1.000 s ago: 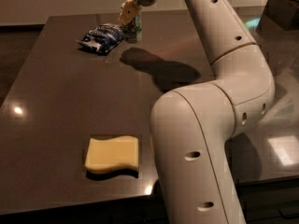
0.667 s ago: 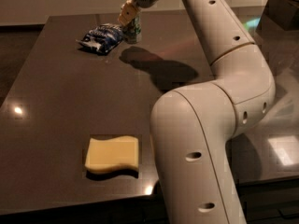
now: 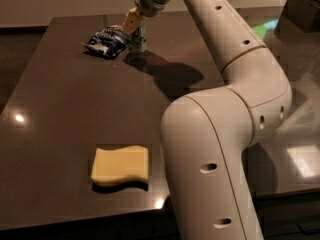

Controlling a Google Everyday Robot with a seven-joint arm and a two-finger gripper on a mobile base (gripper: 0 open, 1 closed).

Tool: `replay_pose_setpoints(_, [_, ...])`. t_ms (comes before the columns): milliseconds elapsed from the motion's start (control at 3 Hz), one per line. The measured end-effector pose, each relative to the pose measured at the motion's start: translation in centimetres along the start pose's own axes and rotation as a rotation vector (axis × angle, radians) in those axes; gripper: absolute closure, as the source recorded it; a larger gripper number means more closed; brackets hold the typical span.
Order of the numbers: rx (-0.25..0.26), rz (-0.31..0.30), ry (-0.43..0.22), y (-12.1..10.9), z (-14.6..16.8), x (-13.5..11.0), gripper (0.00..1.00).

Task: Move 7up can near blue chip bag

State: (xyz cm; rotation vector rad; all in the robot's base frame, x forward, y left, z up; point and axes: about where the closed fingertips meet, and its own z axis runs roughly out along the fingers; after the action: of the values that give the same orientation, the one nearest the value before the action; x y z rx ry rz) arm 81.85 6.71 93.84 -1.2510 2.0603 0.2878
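My gripper (image 3: 134, 24) at the top of the white-and-green metal 7up can (image 3: 139, 40).
It stands on the table (image 3: 60, 109) just beside the crinkled dark blue foil chip bag (image 3: 106, 40); the jaws are closed on the can.

Dim, warm lighting. Overhead light casts the arm's (image 3: 240, 79) dark shadow on the bench (image 3: 75, 99), right of the pincer (image 3: 133, 24) at the can (image 3: 138, 40), far end. Small glare spots (image 3: 19, 118) mark the bench's left and front; a green reflection (image 3: 265, 30) lies far right.
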Motion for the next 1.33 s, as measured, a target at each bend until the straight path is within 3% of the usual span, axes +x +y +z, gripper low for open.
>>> replay_pose_setpoints(333, [-0.009, 0.027, 0.017, 0.3, 1.4, 0.7, 0.82])
replay_pose_setpoints(1333, [-0.018, 0.031, 0.033, 0.9, 3.1, 1.1, 0.13])
